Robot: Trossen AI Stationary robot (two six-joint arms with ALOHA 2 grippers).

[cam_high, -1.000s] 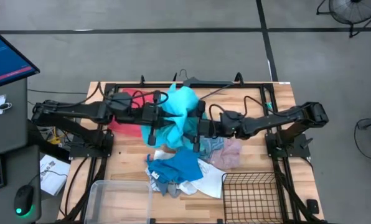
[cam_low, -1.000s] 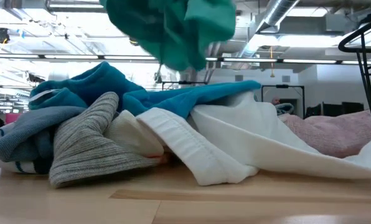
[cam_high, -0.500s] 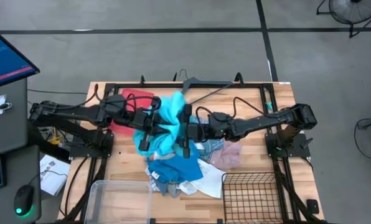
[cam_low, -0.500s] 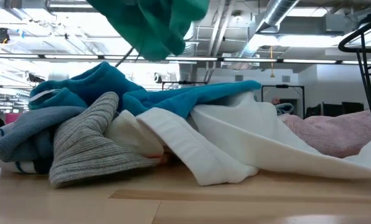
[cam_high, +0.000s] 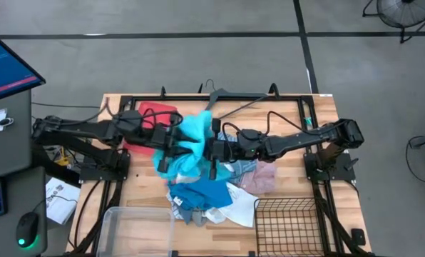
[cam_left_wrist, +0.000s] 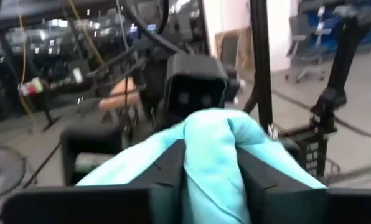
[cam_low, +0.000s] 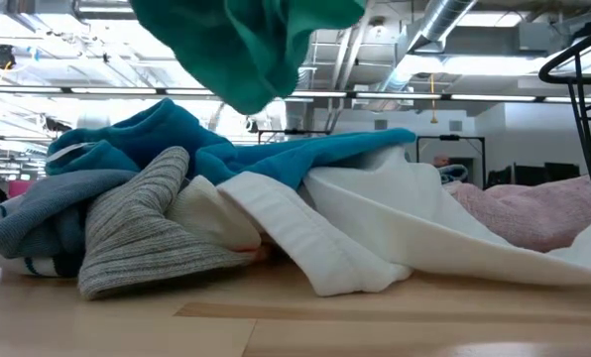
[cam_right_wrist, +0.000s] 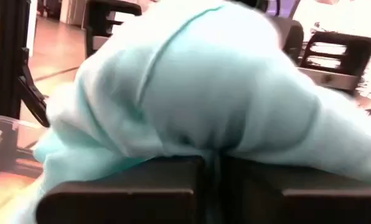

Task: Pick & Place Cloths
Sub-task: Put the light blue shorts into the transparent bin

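I reckon I'm early in the job: most of the cloths, the deeper blue cloth (cam_high: pixel 211 190), white cloth (cam_high: pixel 239 210), pale pink cloth (cam_high: pixel 267 175) and grey cloth (cam_low: pixel 142 230), lie heaped just below centre in the high view, so nearly everything is left to place. The turquoise cloth (cam_high: pixel 192 138) hangs lifted at the frame's centre between both arms. My right gripper (cam_high: pixel 212 150) is clamped tight on its fabric, while the left gripper (cam_high: pixel 164 148) has fabric between slightly parted fingers (cam_left_wrist: pixel 167 171).

Right gripper (cam_high: pixel 211 151) fingers now clamped on the turquoise cloth (cam_high: pixel 191 135), lower and more bunched than before
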